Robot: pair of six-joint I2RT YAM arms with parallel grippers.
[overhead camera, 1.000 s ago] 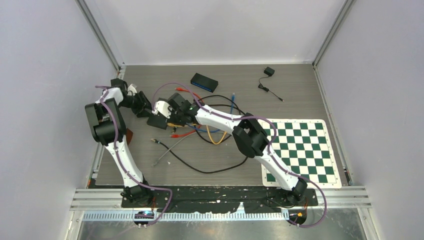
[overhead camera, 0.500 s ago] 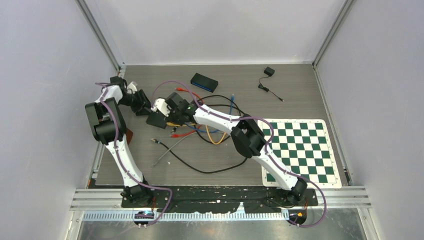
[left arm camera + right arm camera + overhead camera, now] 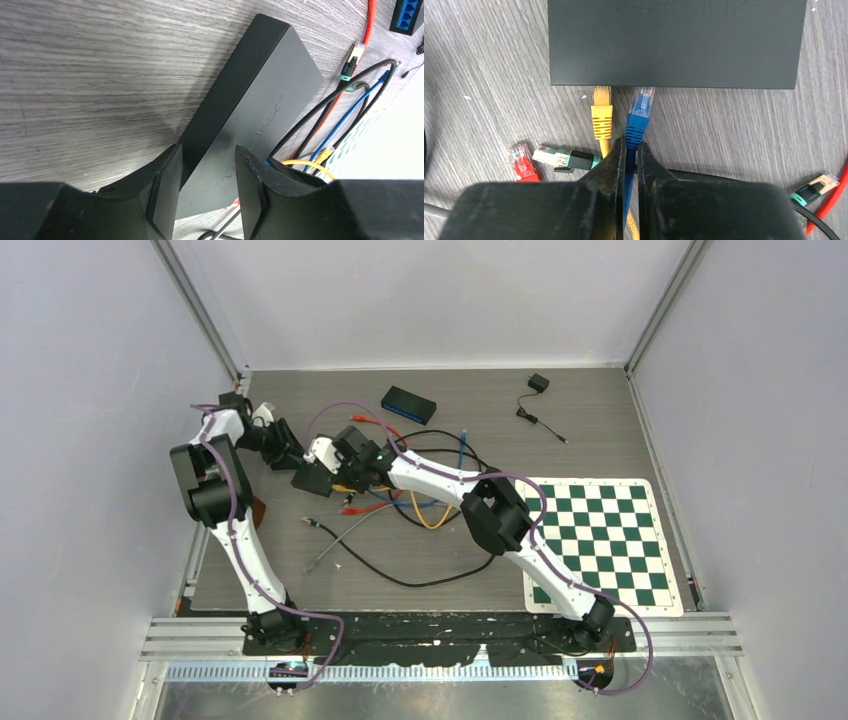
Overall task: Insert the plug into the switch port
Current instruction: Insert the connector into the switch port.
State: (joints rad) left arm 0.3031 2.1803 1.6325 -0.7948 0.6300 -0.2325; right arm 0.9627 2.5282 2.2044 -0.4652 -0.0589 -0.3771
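Right gripper (image 3: pixel 630 146) is clamped on the blue cable just behind the blue plug (image 3: pixel 642 102). Plug tip is met by the port face of the black switch (image 3: pixel 674 45), body still outside. One yellow plug (image 3: pixel 601 114) is seated just beside. Left gripper (image 3: pixel 205 182) is part open around the switch's end. Loose: one red plug (image 3: pixel 521 161), two teal-booted plugs (image 3: pixel 566 158). One second switch (image 3: pixel 408 403) is noted at the back.

No legible text, number or sign is shown. A faint embossed marking (image 3: pixel 266 124) is seen on the top of the black switch (image 3: pixel 280 75) in both wrist views, but it cannot be read.
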